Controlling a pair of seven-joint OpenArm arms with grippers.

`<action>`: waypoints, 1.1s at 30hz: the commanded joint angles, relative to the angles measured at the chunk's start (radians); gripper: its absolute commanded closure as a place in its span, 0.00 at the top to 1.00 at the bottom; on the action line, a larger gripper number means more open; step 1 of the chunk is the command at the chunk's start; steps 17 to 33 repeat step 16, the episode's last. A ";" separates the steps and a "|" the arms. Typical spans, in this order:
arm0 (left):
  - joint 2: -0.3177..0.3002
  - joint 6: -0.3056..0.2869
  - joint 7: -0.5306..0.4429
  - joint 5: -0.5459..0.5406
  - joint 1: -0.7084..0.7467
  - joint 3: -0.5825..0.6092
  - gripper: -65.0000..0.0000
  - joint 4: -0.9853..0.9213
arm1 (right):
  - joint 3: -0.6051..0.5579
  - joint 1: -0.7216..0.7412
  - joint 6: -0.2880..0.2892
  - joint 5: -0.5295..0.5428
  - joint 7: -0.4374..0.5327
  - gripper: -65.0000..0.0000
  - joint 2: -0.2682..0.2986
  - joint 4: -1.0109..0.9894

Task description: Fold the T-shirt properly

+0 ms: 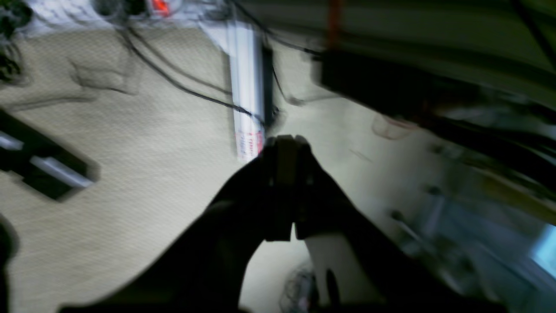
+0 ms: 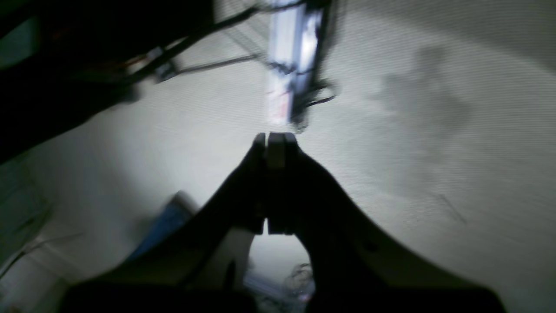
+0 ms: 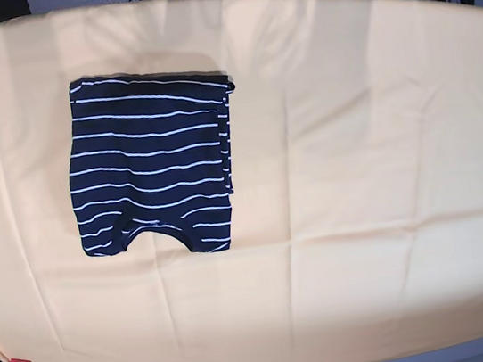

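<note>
The left tool [image 1: 284, 143] is fully closed, its tips pressed together with nothing between them, and the right tool [image 2: 275, 140] is the same: closed and empty. Both wrist views are blurred and look out over a pale floor with cables and a bright metal post, well away from the work; neither arm shows in the base view. On the bench, which is covered by a yellow-orange cloth [image 3: 357, 174], the T-shirt [image 3: 151, 176] lies towards the back on the right arm's side, flat and folded into a compact, roughly rectangular packet. Layered edges show along its side nearest the bench's middle, and a curved notch shows in its near edge. Judged from this, the fold looks essentially finished, with the arms clear of it. The risks from here are small but real. If an arm comes back over the bench with its tool closed and low, it could drag across the packet and pull the top layer open, or ruck up the cloth beneath and shift the T-shirt with it. The stacked edges on the inner side are loose, so any brush from that direction would likely splay them. A further fold attempted with closed tools would push the fabric rather than pinch it; they would need to open first. The uneven near edge may also count against neatness.
</note>
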 commanded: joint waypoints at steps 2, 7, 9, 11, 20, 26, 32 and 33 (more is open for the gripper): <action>0.029 0.127 -0.124 0.064 -0.041 0.000 0.00 -0.085 | -0.038 0.021 -0.113 -0.068 0.073 0.00 -0.013 -0.049; 0.094 0.247 -0.243 0.132 -0.138 0.000 0.00 -0.262 | -0.155 0.084 -0.241 -0.142 0.171 0.00 -0.070 -0.138; 0.117 0.248 -0.242 0.132 -0.162 0.000 0.00 -0.293 | -0.189 0.085 -0.266 -0.142 0.205 0.00 -0.100 -0.146; 0.148 0.252 -0.241 0.133 -0.168 0.000 0.00 -0.301 | -0.211 0.085 -0.285 -0.143 0.219 0.00 -0.129 -0.146; 0.210 0.333 -0.242 0.128 -0.156 0.002 0.00 -0.301 | -0.233 0.085 -0.302 -0.189 0.237 0.00 -0.196 -0.146; 0.210 0.333 -0.242 0.128 -0.156 0.002 0.00 -0.301 | -0.233 0.085 -0.302 -0.189 0.237 0.00 -0.196 -0.146; 0.210 0.333 -0.242 0.128 -0.156 0.002 0.00 -0.301 | -0.233 0.085 -0.302 -0.189 0.237 0.00 -0.196 -0.146; 0.210 0.333 -0.242 0.128 -0.156 0.002 0.00 -0.301 | -0.233 0.085 -0.302 -0.189 0.237 0.00 -0.196 -0.146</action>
